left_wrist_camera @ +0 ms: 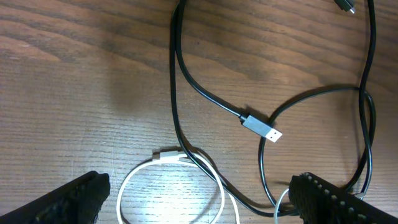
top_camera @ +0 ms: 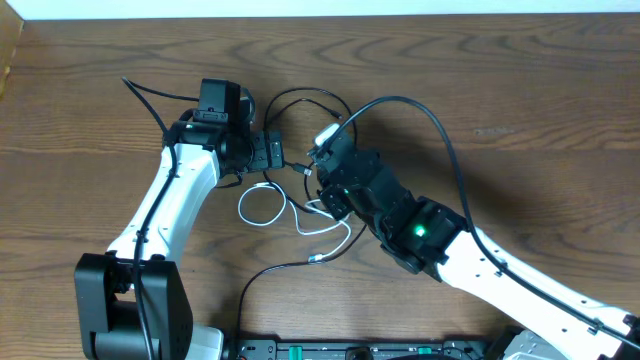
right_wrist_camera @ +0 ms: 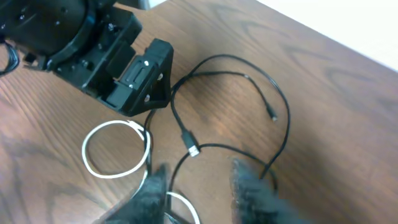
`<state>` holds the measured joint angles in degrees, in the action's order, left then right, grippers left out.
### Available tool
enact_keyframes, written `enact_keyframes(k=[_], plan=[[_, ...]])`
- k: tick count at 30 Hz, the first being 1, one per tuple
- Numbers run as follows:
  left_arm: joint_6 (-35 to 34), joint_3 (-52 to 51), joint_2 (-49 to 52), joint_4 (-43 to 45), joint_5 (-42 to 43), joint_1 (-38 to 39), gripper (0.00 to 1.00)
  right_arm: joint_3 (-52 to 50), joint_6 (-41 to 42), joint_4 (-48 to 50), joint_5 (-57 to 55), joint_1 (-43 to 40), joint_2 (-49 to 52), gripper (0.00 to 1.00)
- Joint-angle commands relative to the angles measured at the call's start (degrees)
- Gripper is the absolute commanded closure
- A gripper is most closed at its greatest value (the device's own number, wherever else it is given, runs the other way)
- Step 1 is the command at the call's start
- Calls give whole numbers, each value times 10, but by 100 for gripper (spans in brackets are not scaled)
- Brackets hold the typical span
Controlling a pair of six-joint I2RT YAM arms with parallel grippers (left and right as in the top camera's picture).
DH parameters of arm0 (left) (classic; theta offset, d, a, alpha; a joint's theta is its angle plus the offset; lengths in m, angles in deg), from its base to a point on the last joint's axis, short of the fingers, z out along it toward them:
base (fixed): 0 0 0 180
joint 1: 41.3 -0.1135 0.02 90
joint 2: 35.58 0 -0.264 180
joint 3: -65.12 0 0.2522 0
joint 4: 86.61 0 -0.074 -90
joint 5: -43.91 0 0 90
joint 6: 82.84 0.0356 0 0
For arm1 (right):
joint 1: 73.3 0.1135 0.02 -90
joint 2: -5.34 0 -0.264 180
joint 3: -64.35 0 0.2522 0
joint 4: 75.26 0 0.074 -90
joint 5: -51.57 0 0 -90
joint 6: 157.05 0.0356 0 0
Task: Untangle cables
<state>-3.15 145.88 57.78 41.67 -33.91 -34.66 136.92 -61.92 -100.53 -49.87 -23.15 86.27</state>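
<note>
The cables lie tangled on the table between my two grippers. A white cable (top_camera: 241,207) makes two small loops. A thin black cable (top_camera: 300,92) loops behind them, and its silver USB plug (left_wrist_camera: 261,127) rests flat on the wood. My left gripper (left_wrist_camera: 199,202) is wide open, well above the table just behind one white loop (left_wrist_camera: 169,155), with nothing gripped. My right gripper (right_wrist_camera: 202,190) is blurred, and its jaws stand apart over the tangle. A black strand (right_wrist_camera: 180,165) and a bit of white cable run between its fingers, neither pinched.
The left gripper's black body (right_wrist_camera: 124,68) sits close to the right gripper, just across the tangle. Another black cable (top_camera: 280,266) runs from the white loops toward the table's front edge. Thick black wires trail from both arms. Bare wooden table (top_camera: 540,110) lies to the right.
</note>
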Motion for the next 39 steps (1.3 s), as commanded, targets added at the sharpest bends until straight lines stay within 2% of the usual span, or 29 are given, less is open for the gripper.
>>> enact_keyframes(k=[1,3,6,9,12,18,21,29,34,39], plan=[[0,4,2,-2,7,-2,2,0,-9,-1,-7,-2,9,46],[0,4,2,-2,7,-2,2,0,-9,-1,-3,-2,9,37],[0,4,2,-2,7,-2,2,0,-8,-1,20,-2,12,32],[0,4,2,-2,7,-2,2,0,23,-1,64,-2,25,14],[0,4,2,-2,7,-2,2,0,46,-2,101,-2,51,9],[0,4,2,-2,7,-2,2,0,82,9,257,1,112,9],[0,4,2,-2,7,-2,2,0,82,19,284,8,138,9],[0,4,2,-2,7,-2,2,0,80,54,285,29,200,12],[0,4,2,-2,7,-2,2,0,79,59,270,29,205,12],[0,4,2,-2,7,-2,2,0,79,41,202,29,205,20]])
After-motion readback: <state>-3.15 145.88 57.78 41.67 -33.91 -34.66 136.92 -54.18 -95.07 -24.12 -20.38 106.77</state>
